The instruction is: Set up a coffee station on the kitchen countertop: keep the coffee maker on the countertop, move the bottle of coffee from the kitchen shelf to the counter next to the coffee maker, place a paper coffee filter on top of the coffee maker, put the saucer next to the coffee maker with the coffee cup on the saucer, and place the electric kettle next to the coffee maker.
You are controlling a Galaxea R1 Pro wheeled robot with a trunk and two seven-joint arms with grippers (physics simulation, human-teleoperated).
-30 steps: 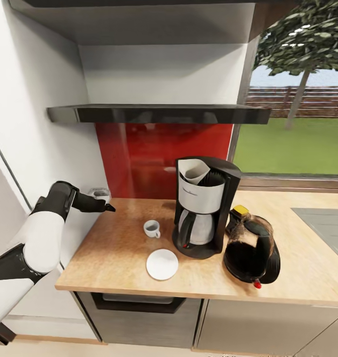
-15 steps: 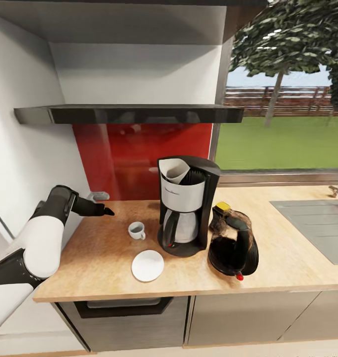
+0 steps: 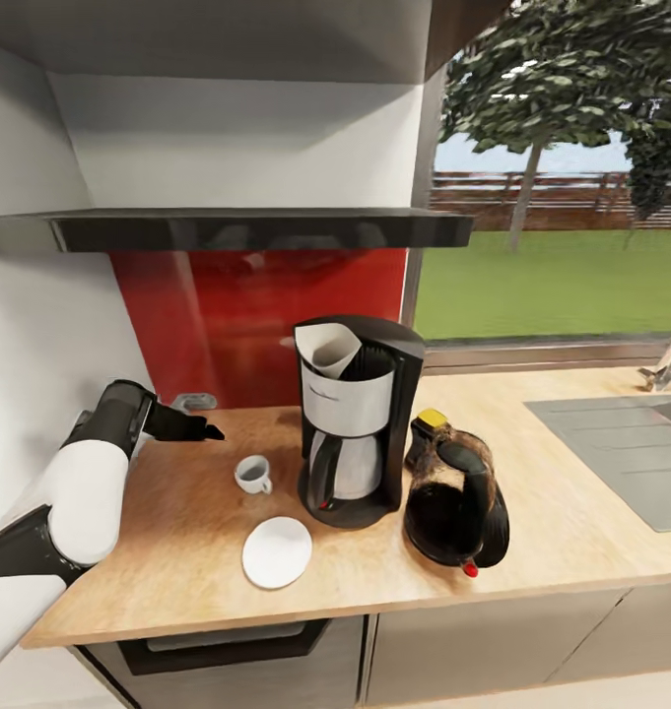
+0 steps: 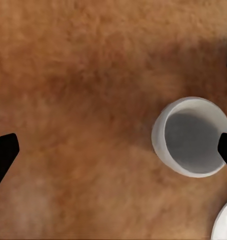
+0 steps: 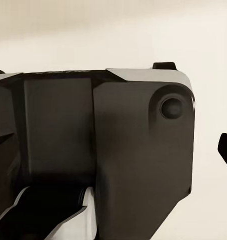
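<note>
Wood-grain surface (image 3: pixel 532 473) is carrying the coffee maker (image 3: pixel 355 423) with the electric kettle (image 3: pixel 455 502) touching beside it. Left hand (image 4: pixel 113 150) is hovering wide open and empty above the coffee cup (image 4: pixel 192 136), apparently readying to lift it onto the saucer (image 3: pixel 277 552).

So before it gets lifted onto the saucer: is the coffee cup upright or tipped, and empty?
Upright and empty: the coffee cup shows its round open mouth and bare grey inside, standing on the kitchen countertop.

Bright daylight enters from the window (image 3: pixel 552 256); soft shadows, wrist views blurred
</note>
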